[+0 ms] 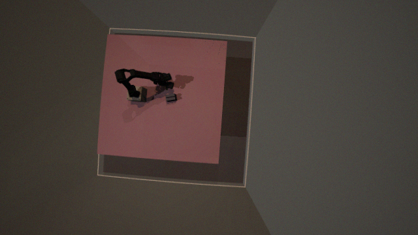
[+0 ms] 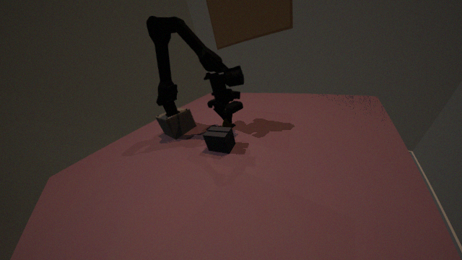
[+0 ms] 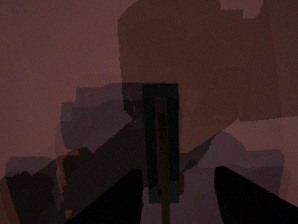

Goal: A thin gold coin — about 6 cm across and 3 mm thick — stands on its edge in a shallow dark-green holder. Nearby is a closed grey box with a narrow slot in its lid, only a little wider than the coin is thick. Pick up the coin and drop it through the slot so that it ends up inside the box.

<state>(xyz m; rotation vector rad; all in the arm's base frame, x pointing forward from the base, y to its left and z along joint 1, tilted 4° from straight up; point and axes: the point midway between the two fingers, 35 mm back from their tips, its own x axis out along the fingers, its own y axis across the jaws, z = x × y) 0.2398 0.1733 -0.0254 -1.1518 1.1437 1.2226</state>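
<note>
The gold coin [image 3: 164, 160] [image 2: 226, 123] stands on edge, seen edge-on in the dark-green holder [image 3: 173, 125] in the wrist view. My gripper [image 3: 177, 176] [image 2: 227, 119] points down over the coin and is open. One fingertip is on each side of the coin's near part, with a gap to both; the coin is closer to the left finger. How deep the fingertips reach beside the coin is hard to tell in the dark. The closed grey box [image 1: 171, 98] [image 2: 219, 141] stands close by, its narrow slot showing as a dark line across the lid.
The pink table top [image 1: 163, 137] [image 2: 216, 217] carries everything. The pale arm base [image 2: 184, 123] [image 1: 143, 94] stands to the left of the box in the top and exterior views. The arm's shadows fall around the holder.
</note>
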